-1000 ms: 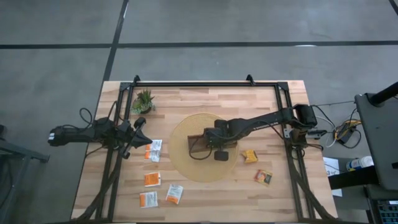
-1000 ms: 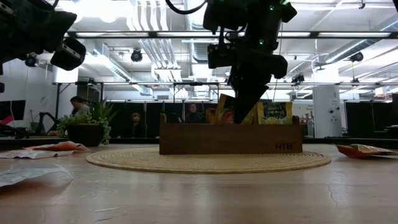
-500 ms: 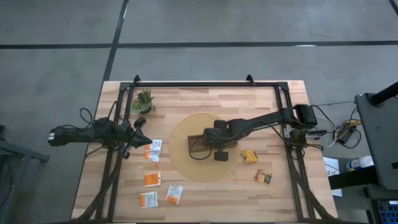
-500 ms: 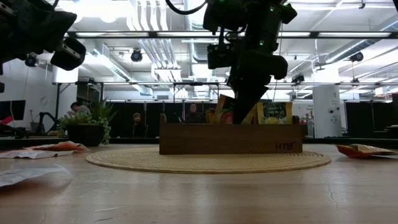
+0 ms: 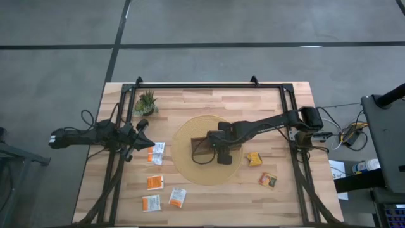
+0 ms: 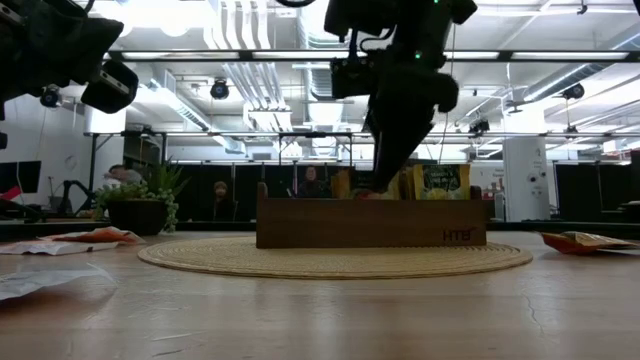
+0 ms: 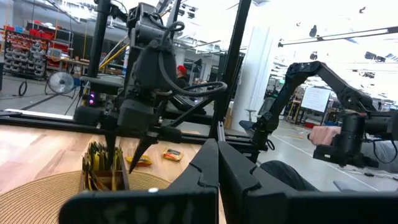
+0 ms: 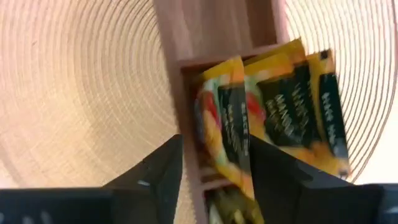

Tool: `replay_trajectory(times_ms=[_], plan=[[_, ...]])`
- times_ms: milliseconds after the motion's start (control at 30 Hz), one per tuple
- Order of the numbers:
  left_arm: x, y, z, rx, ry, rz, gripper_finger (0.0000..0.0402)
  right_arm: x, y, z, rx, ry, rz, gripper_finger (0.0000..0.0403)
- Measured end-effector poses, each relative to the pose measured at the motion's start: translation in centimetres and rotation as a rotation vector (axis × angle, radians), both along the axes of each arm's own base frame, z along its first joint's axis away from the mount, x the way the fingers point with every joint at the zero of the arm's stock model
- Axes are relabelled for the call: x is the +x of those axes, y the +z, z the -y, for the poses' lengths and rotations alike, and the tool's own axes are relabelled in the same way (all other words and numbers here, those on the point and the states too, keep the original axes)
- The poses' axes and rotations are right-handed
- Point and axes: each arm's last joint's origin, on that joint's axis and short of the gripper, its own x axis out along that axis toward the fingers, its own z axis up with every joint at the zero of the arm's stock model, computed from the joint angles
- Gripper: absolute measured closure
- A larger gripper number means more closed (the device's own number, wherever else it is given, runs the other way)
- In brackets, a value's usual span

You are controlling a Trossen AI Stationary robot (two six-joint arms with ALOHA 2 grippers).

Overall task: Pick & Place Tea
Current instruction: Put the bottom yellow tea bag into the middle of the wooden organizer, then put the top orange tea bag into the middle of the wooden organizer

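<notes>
High view: the dark brown divided wooden tray [image 5: 204, 147] sits on a round woven mat [image 5: 207, 149] mid-surface, the right hand [image 5: 214, 144] over it; the left hand [image 5: 140, 140], shut, waits near the left edge.

Right wrist view: yellow tea sachets [image 8: 273, 118] stand in a tray compartment, between the parted, empty fingers [image 8: 155, 174].

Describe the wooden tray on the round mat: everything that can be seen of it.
The wooden tray is a long, low, dark brown box, its inside split by wooden dividers into compartments. It rests flat on the round woven mat near the table's middle. A small dark marking shows on its long side in the low view. Yellow sachets stand upright and leaning in one compartment, their tops above the rim. The right gripper hangs open right over it, fingers spread around a sachet top. The adjoining compartment at the top of the right wrist view looks empty.
</notes>
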Motion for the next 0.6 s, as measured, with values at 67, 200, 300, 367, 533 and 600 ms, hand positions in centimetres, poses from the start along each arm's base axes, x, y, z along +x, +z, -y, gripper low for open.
replay_trajectory(times_ms=[67, 200, 300, 367, 533, 600], plan=[[0.0, 0.0, 0.0, 0.0, 0.0, 0.0, 0.0402, -0.3, 0.4, -0.4, 0.002, -0.003, -0.023, 0.0224], [0.0, 0.0, 0.0, 0.0, 0.0, 0.0, 0.0402, -1.0, 1.3, -1.3, 0.016, -0.054, -0.075, 0.0215], [0.0, 0.0, 0.0, 0.0, 0.0, 0.0, 0.0402, -1.4, 2.0, -2.0, 0.02, -0.079, -0.106, 0.0216], [0.0, 0.0, 0.0, 0.0, 0.0, 0.0, 0.0402, -1.6, 2.6, -2.7, 0.023, -0.078, -0.108, 0.0219], [0.0, 0.0, 0.0, 0.0, 0.0, 0.0, 0.0402, -2.5, 4.4, -4.9, 0.048, -0.083, -0.046, 0.0228], [0.0, 0.0, 0.0, 0.0, 0.0, 0.001, 0.0402, -3.0, 4.9, -6.1, 0.049, -0.085, -0.028, 0.0231]])
